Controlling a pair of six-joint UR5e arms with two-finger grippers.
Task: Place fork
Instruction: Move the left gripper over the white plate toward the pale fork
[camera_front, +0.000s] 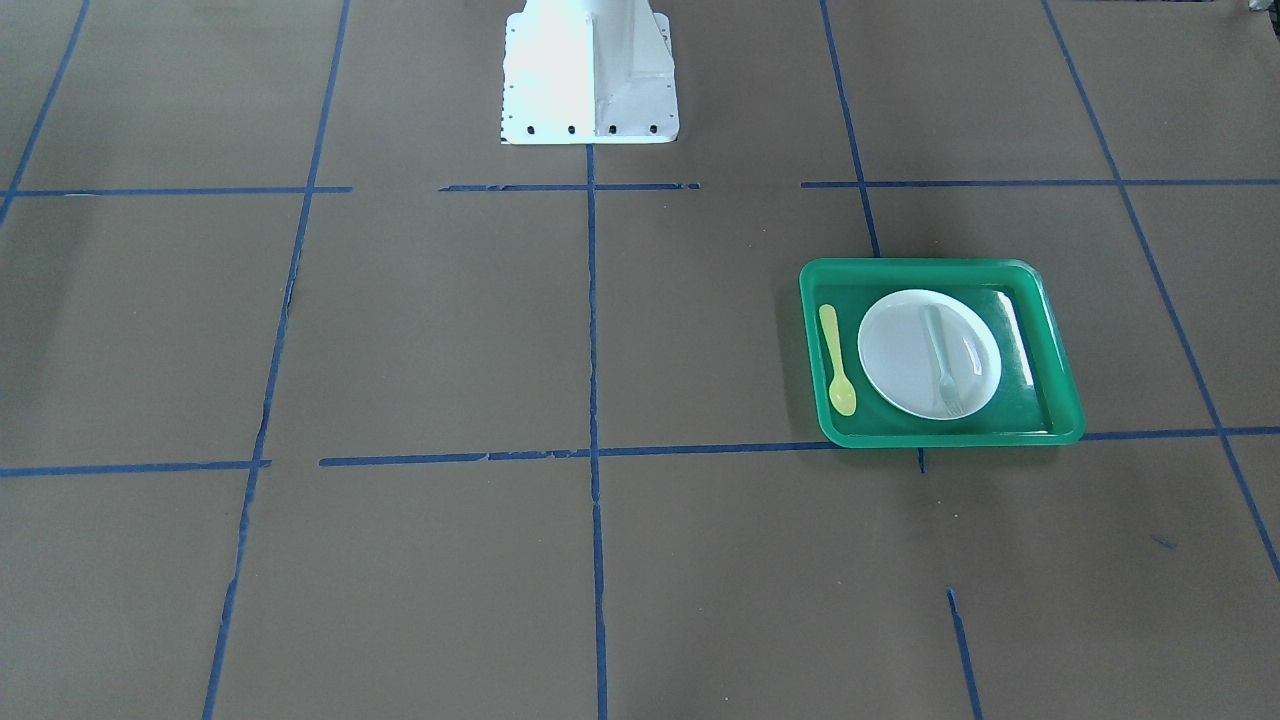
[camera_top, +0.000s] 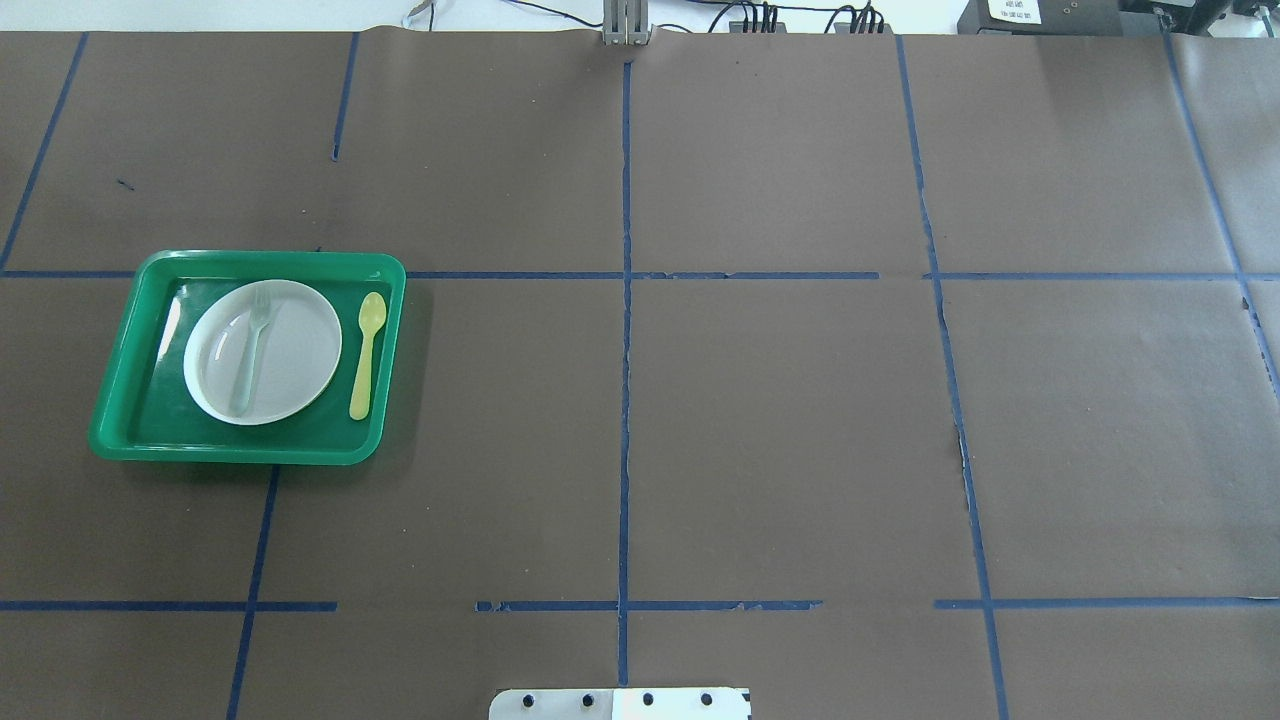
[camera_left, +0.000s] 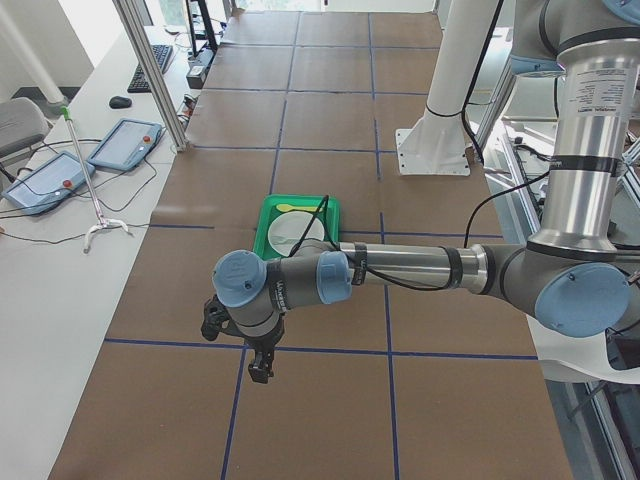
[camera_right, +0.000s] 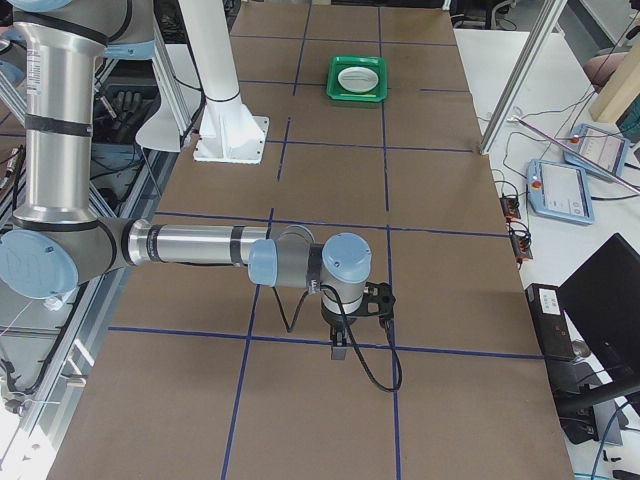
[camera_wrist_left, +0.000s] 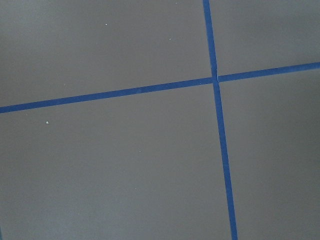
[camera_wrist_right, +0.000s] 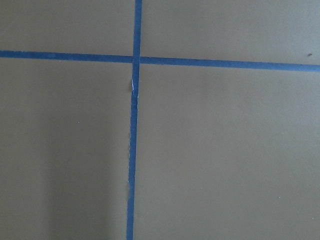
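The pale translucent fork (camera_front: 940, 360) lies on a white plate (camera_front: 895, 350) inside a green tray (camera_front: 940, 266). In the overhead view the fork (camera_top: 250, 350) lies on the plate (camera_top: 300, 350) in the tray (camera_top: 270, 258) at the table's left. My left gripper (camera_left: 258, 372) hangs over bare table, well short of the tray (camera_left: 270, 215), seen only in the exterior left view. My right gripper (camera_right: 340, 352) hangs far from the tray (camera_right: 335, 80), seen only in the exterior right view. I cannot tell whether either is open or shut.
A yellow spoon (camera_front: 836, 358) lies in the tray beside the plate, also seen from overhead (camera_top: 366, 355). The white robot base (camera_front: 590, 70) stands at mid-table. Both wrist views show only brown paper with blue tape lines (camera_wrist_left: 216, 79). An operator desk runs along one side of the table.
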